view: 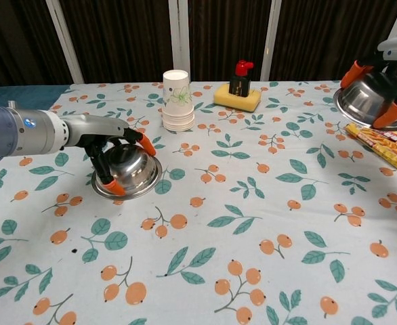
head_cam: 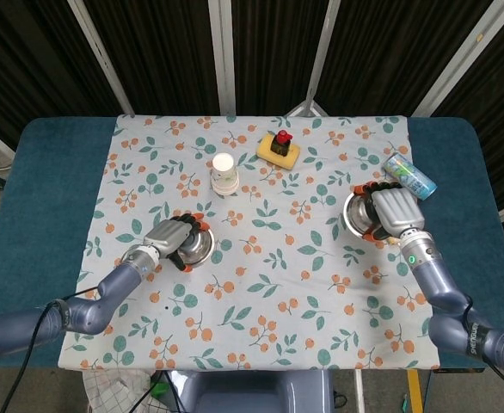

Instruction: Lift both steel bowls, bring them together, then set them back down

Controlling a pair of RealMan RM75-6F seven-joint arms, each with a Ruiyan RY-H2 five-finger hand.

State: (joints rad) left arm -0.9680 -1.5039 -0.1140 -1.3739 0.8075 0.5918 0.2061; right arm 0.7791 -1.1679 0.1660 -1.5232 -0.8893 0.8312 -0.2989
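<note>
– Where was the left robot hand (view: pixel 114 159)?

– Over the left steel bowl (view: pixel 132 170), fingers (view: pixel 148 144) draped over the dome and down its near side, gripping it. That bowl lay upside down with its rim on the flowered cloth (view: pixel 212 223) of the counter (head_cam: pixel 37 198).

– And the right robot hand (head_cam: pixel 393 209)?

– It gripped the right steel bowl (view: pixel 368 100) from above, fingertips (view: pixel 391 116) hooked over the rim. In the chest view the bowl was tilted, with its rim clear of the cloth.

– How far apart were the two bowls?

– Well apart, one toward each side of the counter.

– What else stood around them?

– A stack of paper cups (view: pixel 176 100) behind the left bowl, a small dark bottle with a red cap (view: pixel 238 78) on a yellow sponge (view: pixel 238 97) near the far edge, a snack packet (view: pixel 387 144) just beside the right bowl, and a blue tube (head_cam: pixel 409 175) lying beyond it.
</note>
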